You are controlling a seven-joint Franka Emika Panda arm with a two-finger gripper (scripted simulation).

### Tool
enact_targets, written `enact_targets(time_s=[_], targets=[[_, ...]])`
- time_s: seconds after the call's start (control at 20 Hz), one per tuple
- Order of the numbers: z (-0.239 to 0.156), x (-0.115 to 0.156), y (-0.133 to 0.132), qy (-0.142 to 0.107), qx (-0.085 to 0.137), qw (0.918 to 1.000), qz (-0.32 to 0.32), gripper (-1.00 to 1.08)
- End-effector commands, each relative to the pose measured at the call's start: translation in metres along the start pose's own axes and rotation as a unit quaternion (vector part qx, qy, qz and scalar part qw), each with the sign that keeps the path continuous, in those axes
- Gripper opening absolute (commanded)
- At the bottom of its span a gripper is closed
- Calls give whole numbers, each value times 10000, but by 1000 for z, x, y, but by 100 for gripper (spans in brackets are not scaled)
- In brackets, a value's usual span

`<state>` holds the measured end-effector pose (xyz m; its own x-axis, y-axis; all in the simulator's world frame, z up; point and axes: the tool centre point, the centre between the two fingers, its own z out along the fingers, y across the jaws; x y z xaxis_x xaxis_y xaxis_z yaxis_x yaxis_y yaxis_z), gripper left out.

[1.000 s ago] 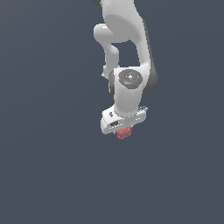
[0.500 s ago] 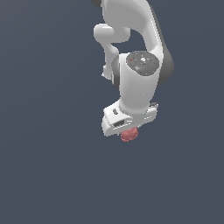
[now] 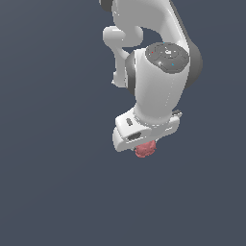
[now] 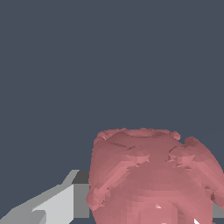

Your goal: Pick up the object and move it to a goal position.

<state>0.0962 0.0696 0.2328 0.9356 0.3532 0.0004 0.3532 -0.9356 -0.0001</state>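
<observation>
**Berry-like lump carried under the gripper**

The white gripper (image 3: pixel 144 144) has its jaws closed on the red-pink object (image 3: pixel 144 150), which peeks out directly beneath the hand, at centre in the exterior view. No goal marker shows. Best kept firmly clamped and moved smoothly, since the bumpy lump could slip.

arm (image 3: pixel 156 91): glossy white rounded casings | joints: dark grey-black bands between segments | wrist cap: grey disc with tiny red and blue marks | hand block: white, boxy, with a dark slot and a small dark oval on its face | pincer (image 3: pixel 142 145): fingers (image 4: pixel 61 203) pale grey with a darker inner pad
</observation>
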Motion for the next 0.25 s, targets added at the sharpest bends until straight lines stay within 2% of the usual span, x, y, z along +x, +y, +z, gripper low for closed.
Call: enact_targets(time_s=[0.0, 0.2], targets=[[-4, 3, 0, -2, 0, 10000, 1, -100], [-5, 4, 1, -2, 0, 10000, 1, -100]])
